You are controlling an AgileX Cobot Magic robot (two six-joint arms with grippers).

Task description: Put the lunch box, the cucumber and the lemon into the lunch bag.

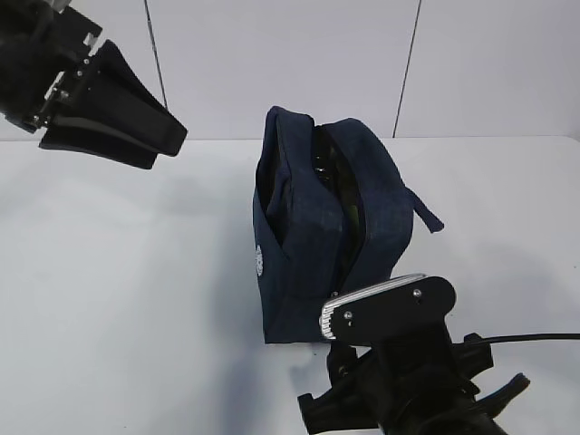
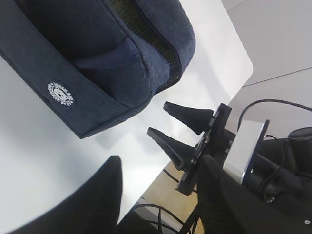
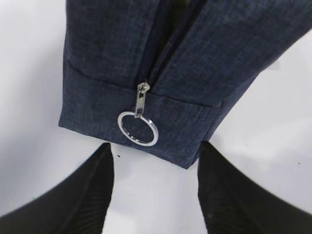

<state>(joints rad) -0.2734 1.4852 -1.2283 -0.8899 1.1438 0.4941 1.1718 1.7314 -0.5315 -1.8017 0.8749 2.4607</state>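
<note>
The dark navy lunch bag point(image 1: 322, 227) stands in the middle of the white table with its top zipper open. Its interior is dark, and the lunch box, the cucumber and the lemon are out of view. The silver ring pull point(image 3: 138, 128) hangs at the bag's near end. My right gripper point(image 3: 153, 163) is open and empty, just in front of that end, apart from the ring. It also shows in the exterior view point(image 1: 381, 381) and the left wrist view point(image 2: 158, 118). My left gripper point(image 1: 168, 149) is open and empty, raised at the far left, well away from the bag point(image 2: 97, 63).
The white table point(image 1: 127, 299) meets a white panelled wall behind. In the left wrist view the table's edge point(image 2: 161, 170) drops off to cables and a brown floor. A bag handle strap point(image 1: 426, 213) sticks out to the right.
</note>
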